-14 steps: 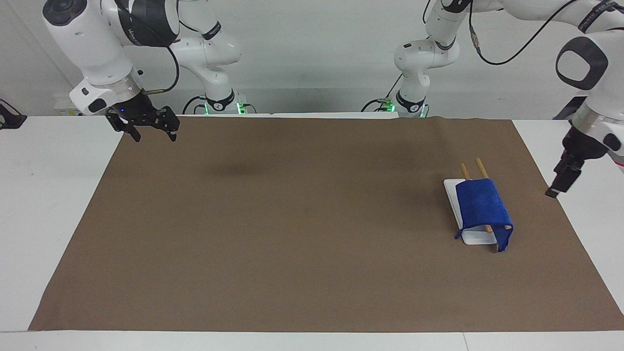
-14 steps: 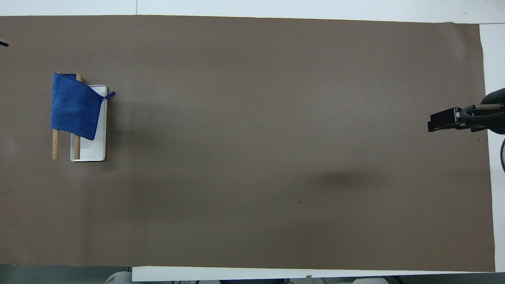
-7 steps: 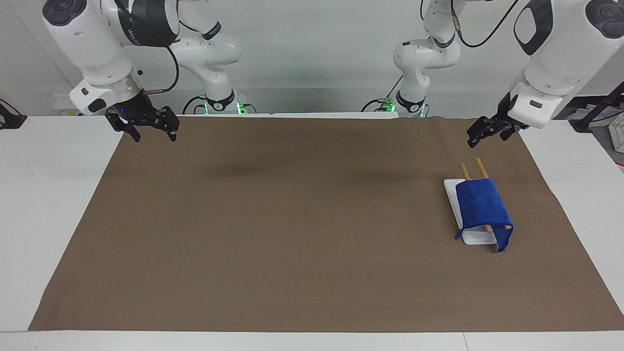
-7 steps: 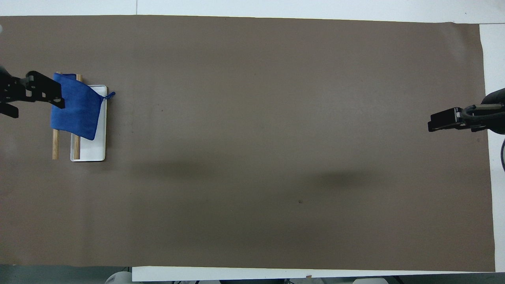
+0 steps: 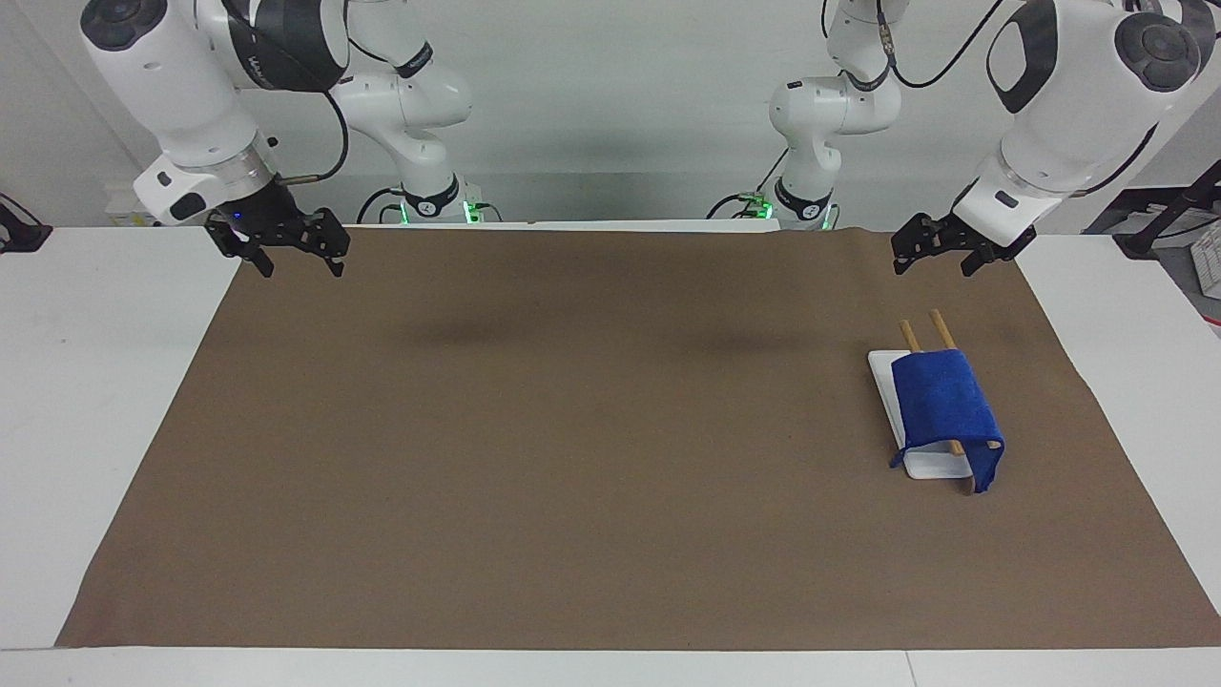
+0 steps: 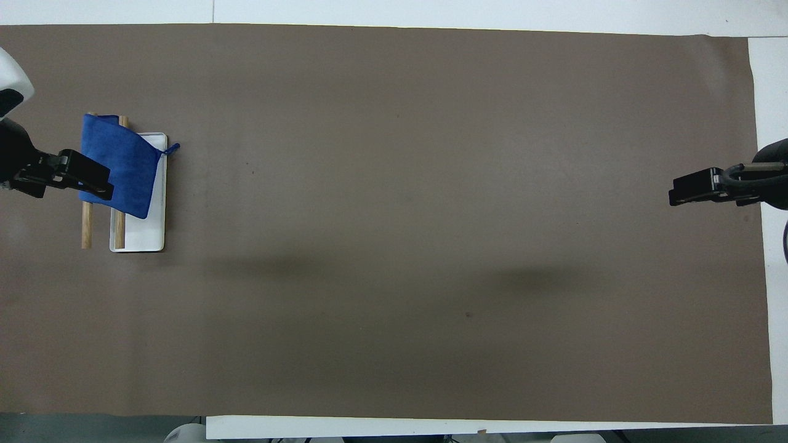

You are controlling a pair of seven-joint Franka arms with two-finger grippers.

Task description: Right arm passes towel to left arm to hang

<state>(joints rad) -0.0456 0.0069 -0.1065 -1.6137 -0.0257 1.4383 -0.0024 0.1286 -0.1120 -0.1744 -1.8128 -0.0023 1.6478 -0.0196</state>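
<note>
The towel [image 5: 944, 405] hangs over the two wooden rails of a small rack [image 5: 940, 329] whose white base [image 6: 144, 237] sits on the brown mat [image 5: 572, 429] toward the left arm's end of the table [image 5: 86, 382]; one edge droops off the rail end and the string loop [image 6: 172, 148] lies across the base; the left gripper [image 5: 940, 253] hangs in the air high above the rack, jaws open and holding nothing, and the right gripper [image 5: 286, 250] waits over the mat's edge at the right arm's end, jaws open and empty too. As I judge it, the hanging looks done, so the risk now is undoing it; the cloth sits skewed, bunched toward one end of the rails, and a low pass of the left gripper could catch it and drag it off, or nudge the light rack along the mat. The facing view shows the left gripper well clear above and apart from the rack, and how the cloth folds down over the rail end; the overhead view makes that gripper [image 6: 80, 178] seem to overlap the towel's edge, which is only height, but it alone shows the loop and the slant of the cloth across the rails.
</note>
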